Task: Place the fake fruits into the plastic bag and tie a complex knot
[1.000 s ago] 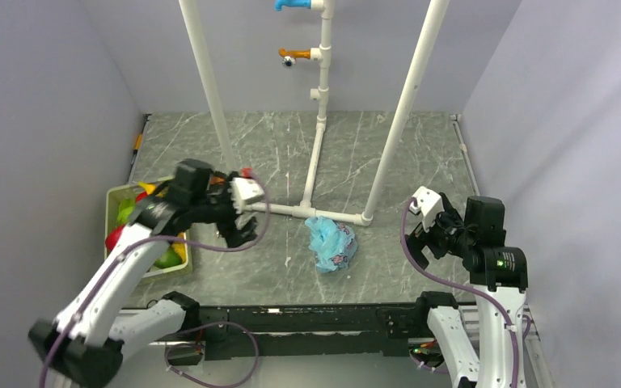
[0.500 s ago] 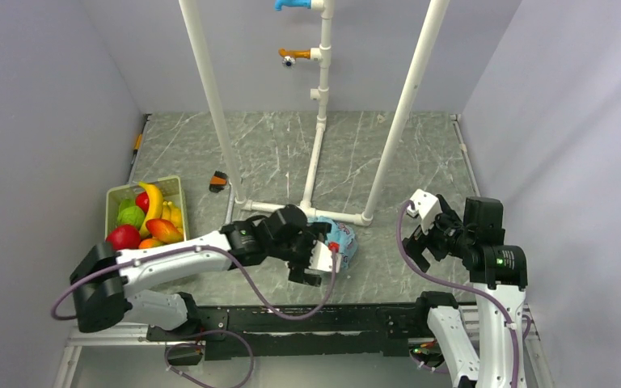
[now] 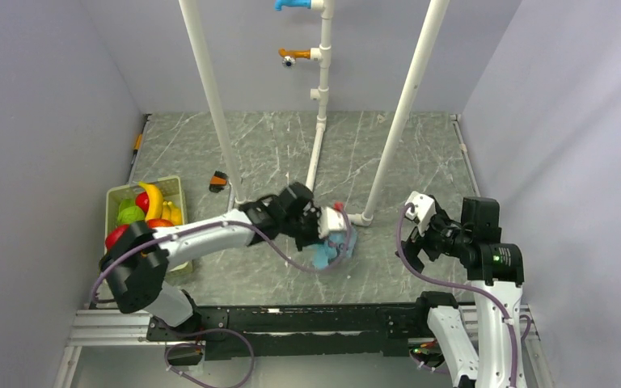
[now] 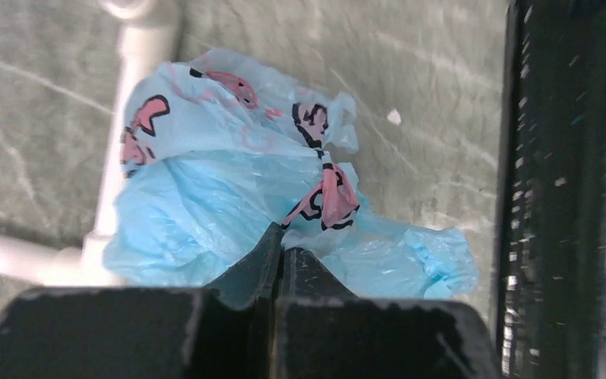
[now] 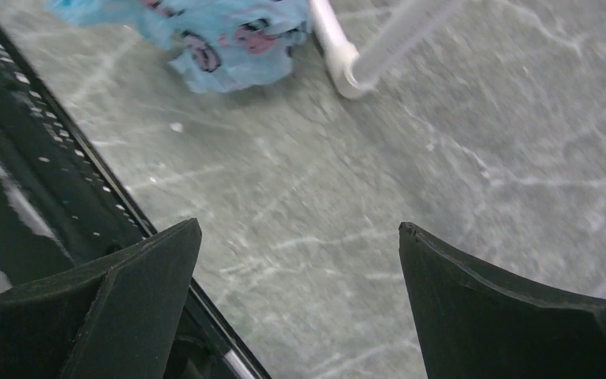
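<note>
At left gripper tips: left gripper (image 4: pixel 282 251) had both fingers pressed together, no gap showing between them, tips pushed into the plastic.
Caught film: couldn't tell if any plastic sat between the fingers.
Just past the tips: plastic bag (image 4: pixel 205 174), light blue, crumpled, pink-and-black prints, lay flat on the table (image 3: pixel 420 153).
Bag shape: one spot beyond the tips looked cinched tight, with loose plastic fanning out on both sides of it.
Bag contents: no fruit visible in or on it.
Beyond the bag: white pipe frame (image 4: pixel 138 47), its base pipe touched the bag's far edge.
Beside the fingers: black rail (image 4: pixel 568 197) ran along the table's near edge.
Back along the left arm: fake fruits (image 3: pixel 141 214) were well apart from the gripper, piled in a green basket (image 3: pixel 162 179) by the left wall; banana, red and green pieces showed.
Behind the left forearm: small orange-black item (image 3: pixel 220 181) lay on the table near a pipe foot.
Right gripper: right gripper (image 5: pixel 300 229) had its fingers spread wide, nothing between them, above bare table.
Bag from right gripper: ahead and off to its left, well apart.
</note>
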Available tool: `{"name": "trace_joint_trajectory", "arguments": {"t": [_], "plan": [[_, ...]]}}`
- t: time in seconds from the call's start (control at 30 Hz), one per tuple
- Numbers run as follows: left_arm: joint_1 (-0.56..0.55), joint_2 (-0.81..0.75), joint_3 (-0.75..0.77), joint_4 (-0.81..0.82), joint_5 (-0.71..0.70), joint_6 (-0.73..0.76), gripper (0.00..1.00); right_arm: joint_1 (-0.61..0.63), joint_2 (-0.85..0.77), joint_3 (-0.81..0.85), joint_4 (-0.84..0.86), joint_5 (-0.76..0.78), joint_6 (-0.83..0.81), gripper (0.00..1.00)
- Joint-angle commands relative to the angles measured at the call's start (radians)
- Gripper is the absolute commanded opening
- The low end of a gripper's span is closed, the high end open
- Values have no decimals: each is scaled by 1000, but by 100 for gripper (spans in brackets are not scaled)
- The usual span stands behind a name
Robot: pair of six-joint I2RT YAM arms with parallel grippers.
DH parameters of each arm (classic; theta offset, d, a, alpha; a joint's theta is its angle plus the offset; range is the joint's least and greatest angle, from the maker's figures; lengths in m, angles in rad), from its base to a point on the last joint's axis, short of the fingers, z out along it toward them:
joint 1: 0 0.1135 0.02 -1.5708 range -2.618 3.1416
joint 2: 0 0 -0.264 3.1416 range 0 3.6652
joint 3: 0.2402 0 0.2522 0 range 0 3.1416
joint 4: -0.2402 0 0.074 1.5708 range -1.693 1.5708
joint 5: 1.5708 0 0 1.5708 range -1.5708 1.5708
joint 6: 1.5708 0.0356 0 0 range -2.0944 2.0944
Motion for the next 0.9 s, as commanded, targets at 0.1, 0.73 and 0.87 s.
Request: {"name": "trace_joint_trajectory", "arguments": {"t": [0.1,0.73,0.87], "plan": [[222,-183,135,-185,529,-272,0,12,72,65,8,-351,6,99],[398,-444,74,-352,777,-320,0,1054,93,-71,781,300,293,99],[397,-449,97,-394,873,-305,0,1199,157,-121,914,437,246,100]]}}
